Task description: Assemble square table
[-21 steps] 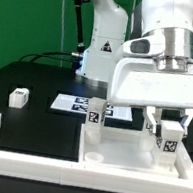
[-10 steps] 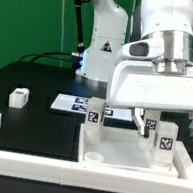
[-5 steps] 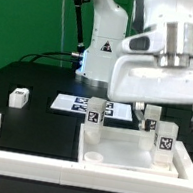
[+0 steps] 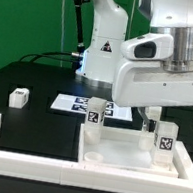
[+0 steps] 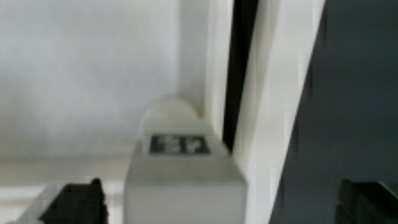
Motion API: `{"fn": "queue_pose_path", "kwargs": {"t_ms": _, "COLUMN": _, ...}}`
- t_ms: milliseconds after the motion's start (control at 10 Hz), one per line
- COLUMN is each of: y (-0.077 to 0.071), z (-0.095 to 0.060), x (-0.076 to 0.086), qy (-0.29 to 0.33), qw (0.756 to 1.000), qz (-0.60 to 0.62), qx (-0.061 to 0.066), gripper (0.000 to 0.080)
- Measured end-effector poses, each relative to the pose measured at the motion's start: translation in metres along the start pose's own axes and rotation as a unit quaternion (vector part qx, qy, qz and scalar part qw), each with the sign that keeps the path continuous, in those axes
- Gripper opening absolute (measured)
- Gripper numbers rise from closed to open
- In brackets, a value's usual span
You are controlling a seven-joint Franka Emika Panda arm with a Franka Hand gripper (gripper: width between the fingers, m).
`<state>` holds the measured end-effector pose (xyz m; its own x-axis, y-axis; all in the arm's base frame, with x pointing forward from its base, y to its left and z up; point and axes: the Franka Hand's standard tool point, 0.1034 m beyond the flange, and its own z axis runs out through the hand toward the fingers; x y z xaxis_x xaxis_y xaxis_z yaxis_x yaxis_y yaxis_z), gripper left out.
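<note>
Gripper (image 5: 222, 205) spread wide, empty, so it clears legs (image 4: 95, 117) upright in 3 tabletop (image 4: 126, 150) corners. 4th leg (image 4: 19, 97) loose at 9 o'clock, prob next pick.

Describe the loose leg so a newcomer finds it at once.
On the black table, look to the exterior view's left of the marker board. A small white leg lies there alone. The other legs stand on the square slab; this one sits apart from it.

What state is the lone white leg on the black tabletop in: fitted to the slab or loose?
Loose: the leg lies on the tabletop, well apart from the slab.
</note>
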<state>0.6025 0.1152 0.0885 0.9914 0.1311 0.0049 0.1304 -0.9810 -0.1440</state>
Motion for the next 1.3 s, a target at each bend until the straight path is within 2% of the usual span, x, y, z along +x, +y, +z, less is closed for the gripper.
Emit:
{"fn": "queue_pose_path", "kwargs": {"t_ms": 400, "y": 0.0005, "z": 0.0009, "x": 0.006, "qy": 0.009, "qw": 1.0, "qz": 0.003, "qx": 0.0, "gripper": 0.0646}}
{"fn": "queue_pose_path", "kwargs": {"t_ms": 500, "y": 0.0004, "z": 0.0009, "x": 0.006, "qy": 0.009, "qw": 1.0, "qz": 0.013, "qx": 0.0, "gripper": 0.0501}}
{"fn": "queue_pose_path", "kwargs": {"t_ms": 600, "y": 0.0006, "z": 0.001, "x": 0.006, "qy": 0.009, "qw": 1.0, "qz": 0.012, "qx": 0.0, "gripper": 0.0501}}
{"fn": "queue_pose_path", "kwargs": {"t_ms": 700, "y": 0.0005, "z": 0.0008, "x": 0.0062, "qy": 0.009, "qw": 1.0, "qz": 0.021, "qx": 0.0, "gripper": 0.0311}}
{"fn": "queue_pose_path", "kwargs": {"t_ms": 1100, "y": -0.001, "z": 0.0009, "x": 0.0063, "qy": 0.009, "qw": 0.988, "qz": 0.155, "qx": 0.002, "gripper": 0.0302}}
{"fn": "queue_pose_path", "kwargs": {"t_ms": 1200, "y": -0.0009, "z": 0.0017, "x": 0.0064, "qy": 0.01, "qw": 0.981, "qz": 0.195, "qx": 0.004, "gripper": 0.0302}}
{"fn": "queue_pose_path", "kwargs": {"t_ms": 1300, "y": 0.0007, "z": 0.0014, "x": 0.0086, "qy": 0.018, "qw": 0.958, "qz": 0.285, "qx": 0.008, "gripper": 0.0301}}
